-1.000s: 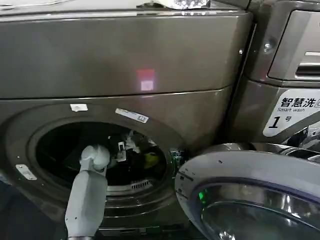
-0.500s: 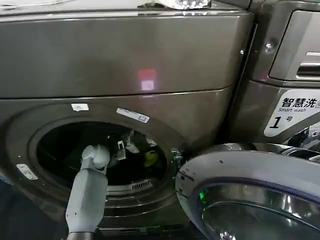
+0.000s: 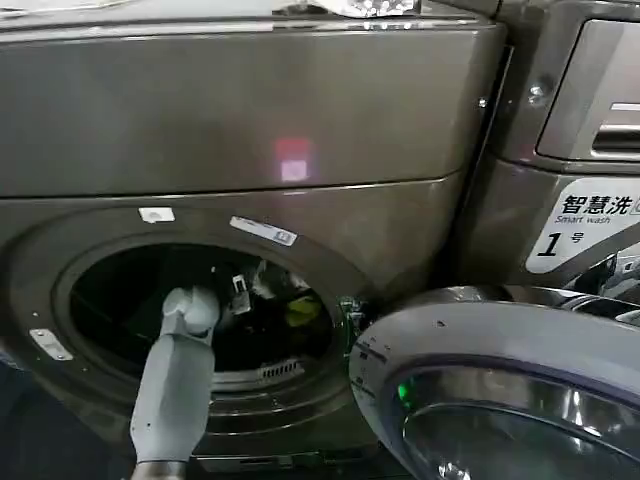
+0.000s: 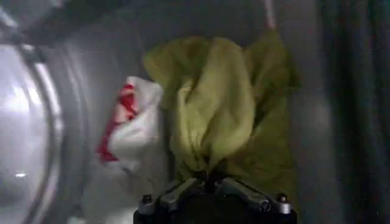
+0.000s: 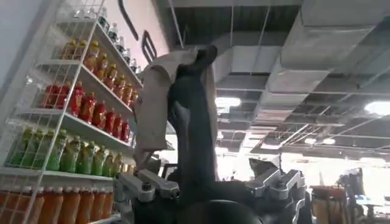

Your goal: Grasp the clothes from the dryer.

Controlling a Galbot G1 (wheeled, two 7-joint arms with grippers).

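The dryer (image 3: 250, 120) is a bronze-grey front loader, and its round porthole (image 3: 110, 300) stands open. My left arm reaches through it into the dark drum. Inside, the clothes (image 3: 300, 308) are a small bundle with a yellow-green fold (image 4: 213, 109) and a white piece with red (image 4: 131, 122) beside it, resting against the drum wall (image 4: 73, 109). My left gripper (image 4: 207, 181) is shut on the lower edge of the yellow-green fabric; it also shows deep in the drum (image 3: 240, 292). My right gripper (image 5: 207, 182) points up toward a ceiling, away from the dryer.
The dryer's grey-rimmed glass door (image 3: 480, 345) hangs open at the lower right, close to the porthole. A second machine with a "Smart wash" label (image 3: 590, 230) stands to the right. Shelves of bottles (image 5: 79, 115) stand near the right arm.
The left gripper and the fabric have lifted very slightly inside the drum. Nothing else has moved.
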